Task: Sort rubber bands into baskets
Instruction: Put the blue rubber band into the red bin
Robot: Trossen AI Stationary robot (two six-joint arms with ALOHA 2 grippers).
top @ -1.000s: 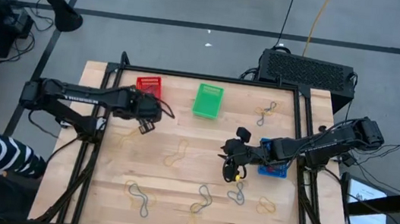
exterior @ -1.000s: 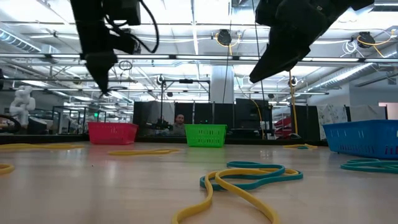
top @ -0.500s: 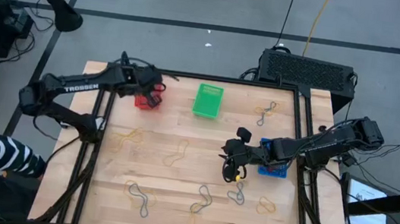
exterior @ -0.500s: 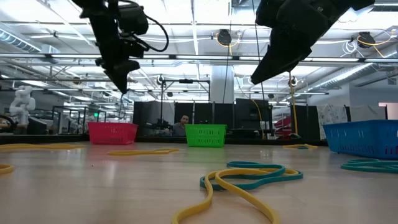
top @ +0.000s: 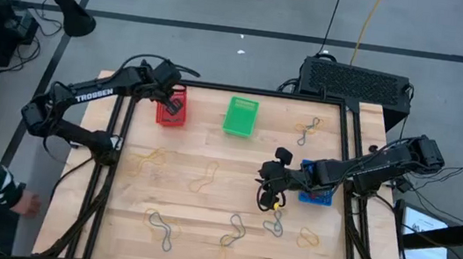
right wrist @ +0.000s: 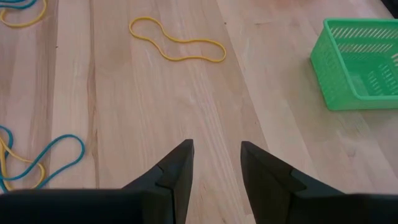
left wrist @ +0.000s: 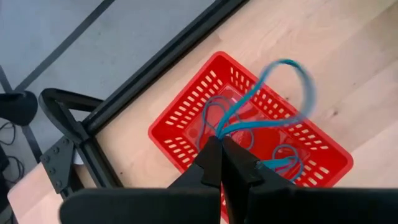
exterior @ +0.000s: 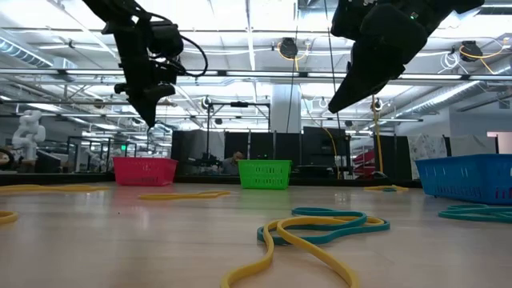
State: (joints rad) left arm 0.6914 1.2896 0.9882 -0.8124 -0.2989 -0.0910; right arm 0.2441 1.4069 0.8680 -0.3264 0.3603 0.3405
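Blue rubber, 1 thin band (left wrist: 273,99), dangles from the left pincer (left wrist: 219,163), which is clenched on it directly above the red basket (top: 171,107) at about 11 o'clock on the worktop (top: 220,225). A second ago that pincer hung further in over the wood, below the basket; it has since swung up and out to sit over it, so I'd judge the drop is next, and more blue loops already lie inside. The right pincer (right wrist: 214,163) has not moved: it hovers with fingers spread and empty near 3 o'clock, beside the blue basket (top: 317,193). The green basket (top: 240,116) sits at 12 o'clock. Yellow and blue bands (top: 235,229) remain scattered toward 6 o'clock. White lettering on the left arm (top: 94,95) reads TROSSEN.
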